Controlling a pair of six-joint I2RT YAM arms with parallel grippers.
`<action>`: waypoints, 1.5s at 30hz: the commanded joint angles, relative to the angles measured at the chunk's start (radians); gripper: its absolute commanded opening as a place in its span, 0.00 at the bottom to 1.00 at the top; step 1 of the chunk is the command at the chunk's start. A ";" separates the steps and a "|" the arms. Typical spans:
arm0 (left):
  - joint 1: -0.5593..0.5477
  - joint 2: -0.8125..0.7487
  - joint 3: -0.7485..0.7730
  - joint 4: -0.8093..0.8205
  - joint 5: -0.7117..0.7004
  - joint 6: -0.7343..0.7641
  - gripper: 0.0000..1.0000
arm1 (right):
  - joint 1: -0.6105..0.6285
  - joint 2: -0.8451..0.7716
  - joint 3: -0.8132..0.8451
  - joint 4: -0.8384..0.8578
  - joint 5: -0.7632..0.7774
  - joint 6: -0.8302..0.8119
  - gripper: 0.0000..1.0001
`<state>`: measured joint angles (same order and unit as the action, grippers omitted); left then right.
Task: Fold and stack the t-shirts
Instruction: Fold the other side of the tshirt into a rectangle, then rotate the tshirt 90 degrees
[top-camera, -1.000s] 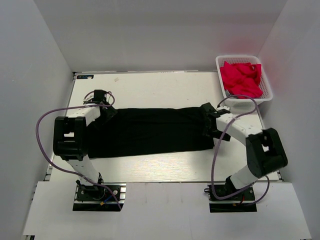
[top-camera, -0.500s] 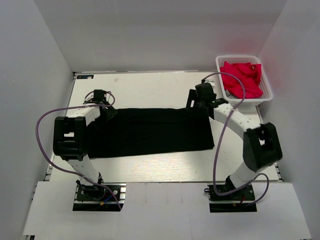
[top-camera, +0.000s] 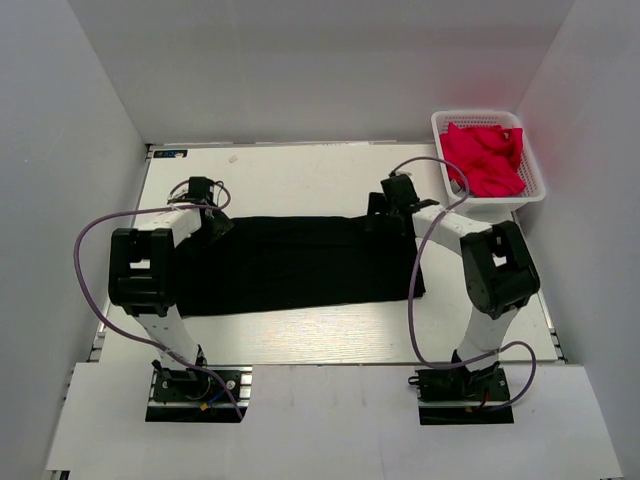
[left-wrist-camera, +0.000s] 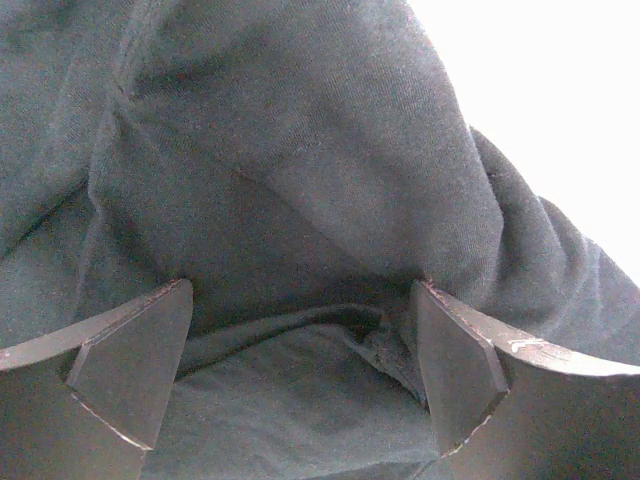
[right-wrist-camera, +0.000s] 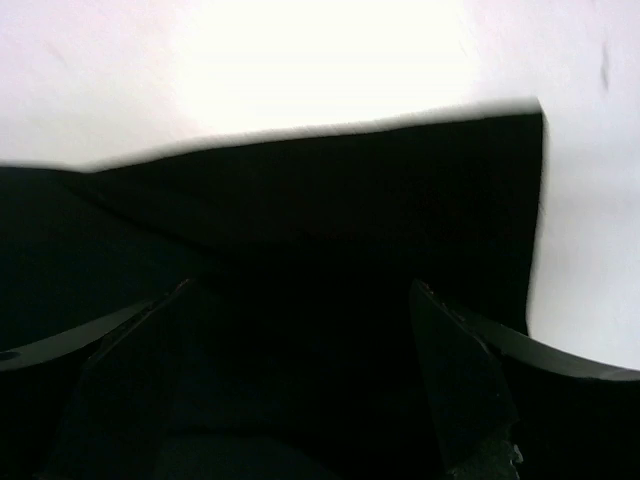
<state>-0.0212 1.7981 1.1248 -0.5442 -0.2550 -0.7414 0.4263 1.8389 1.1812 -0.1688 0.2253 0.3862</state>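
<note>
The black t-shirt (top-camera: 300, 262) lies as a long flat strip across the middle of the table. My left gripper (top-camera: 210, 222) is at its far left corner, jaws open, with rumpled black cloth (left-wrist-camera: 300, 200) between and under the fingers (left-wrist-camera: 302, 300). My right gripper (top-camera: 380, 214) is at the far right corner, jaws open just above the cloth (right-wrist-camera: 330, 230), whose straight far edge and corner show against the white table (right-wrist-camera: 300, 60). The pinkish-red t-shirts (top-camera: 484, 158) lie heaped in a basket.
A white slatted basket (top-camera: 537, 186) stands at the far right corner of the white table (top-camera: 300, 175). White walls close in the left, back and right sides. Purple cables loop from both arms over the table's sides.
My right arm has swung from the shirt's right edge up to its far right corner. The left arm and the shirt's left end have not moved.
</note>
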 joint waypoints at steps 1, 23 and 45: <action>0.015 0.038 -0.005 -0.054 -0.055 0.010 1.00 | -0.018 -0.111 -0.072 -0.080 0.055 0.069 0.90; 0.015 0.087 0.065 -0.042 -0.007 0.051 1.00 | -0.034 -0.195 -0.066 0.040 -0.182 -0.041 0.90; -0.213 1.072 1.346 0.462 0.663 -0.229 1.00 | 0.567 -0.294 -0.500 0.008 -0.576 0.122 0.90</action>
<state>-0.1177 2.7407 2.4332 -0.2443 0.2146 -0.8150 0.8951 1.5066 0.7029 -0.0158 -0.2161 0.5152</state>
